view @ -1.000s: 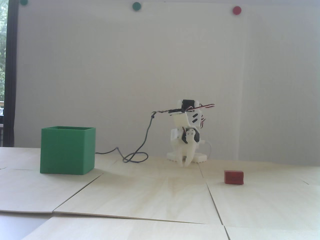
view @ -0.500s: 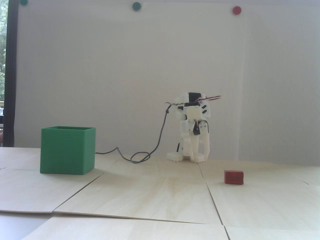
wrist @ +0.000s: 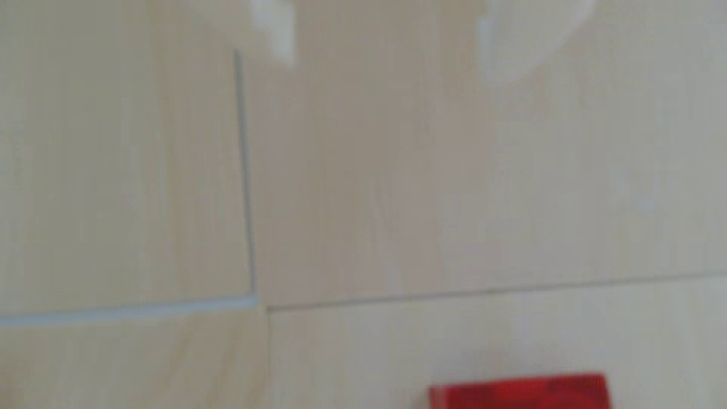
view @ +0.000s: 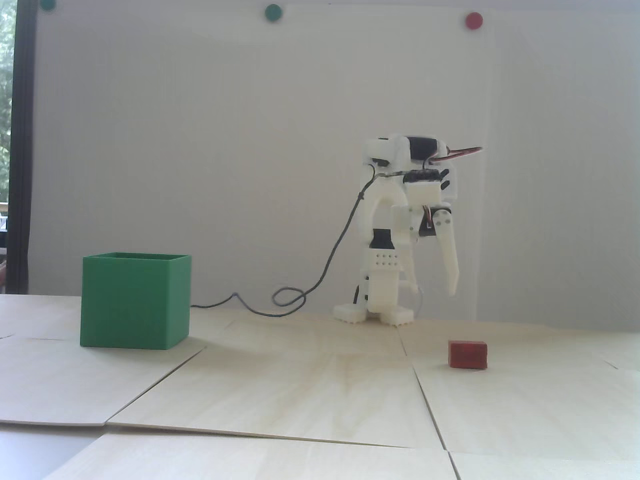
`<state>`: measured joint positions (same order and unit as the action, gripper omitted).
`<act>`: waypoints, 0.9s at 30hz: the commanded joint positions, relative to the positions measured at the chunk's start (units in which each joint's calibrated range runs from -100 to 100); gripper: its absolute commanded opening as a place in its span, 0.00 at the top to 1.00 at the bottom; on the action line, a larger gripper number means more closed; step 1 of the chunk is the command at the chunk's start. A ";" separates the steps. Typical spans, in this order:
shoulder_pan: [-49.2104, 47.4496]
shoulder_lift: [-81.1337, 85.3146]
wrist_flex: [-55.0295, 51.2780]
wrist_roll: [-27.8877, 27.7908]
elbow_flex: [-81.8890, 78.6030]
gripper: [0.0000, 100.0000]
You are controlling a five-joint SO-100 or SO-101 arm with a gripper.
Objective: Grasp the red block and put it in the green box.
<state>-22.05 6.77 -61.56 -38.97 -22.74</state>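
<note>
The red block [view: 467,354] lies on the surface below and ahead of the spread tool [view: 430,287], long side facing it.

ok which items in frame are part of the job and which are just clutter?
Job:
- red block, on the table, untouched
- green box, far left in the fixed view
- gripper, open, empty, above the table

Clutter:
- cable looping from the arm to behind the box
- green wall dots
- red wall dot
</note>
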 commanded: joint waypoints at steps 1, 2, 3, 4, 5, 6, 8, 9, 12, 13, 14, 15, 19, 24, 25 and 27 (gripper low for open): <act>1.26 -13.44 1.11 -0.28 20.08 0.83; 1.26 -14.94 1.02 -0.28 22.12 0.83; 1.26 -16.91 1.02 -0.28 24.69 0.83; 1.18 -18.49 0.94 -0.28 26.82 0.83; 1.02 -19.91 0.94 -0.28 28.77 0.83; 0.86 -21.33 0.77 -0.34 30.73 0.83; 0.70 -23.70 -1.17 -0.75 34.98 0.82; 0.70 -24.81 -2.69 -1.43 37.20 0.81; 0.46 -28.36 -7.24 -2.78 44.57 0.78; 0.13 -29.94 -8.17 -2.89 47.58 0.77; 0.05 -30.73 -8.76 -2.89 49.09 0.77; 0.05 -31.76 -9.18 -2.89 50.69 0.77; -0.03 -35.15 -9.77 -2.89 54.77 0.78; 0.05 -37.28 -9.18 -2.89 55.13 0.78; 0.05 -37.52 -9.18 -2.89 55.22 0.78; -0.03 -38.15 -9.09 -2.94 55.22 0.78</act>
<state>-21.28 -31.76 -70.63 -41.38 27.31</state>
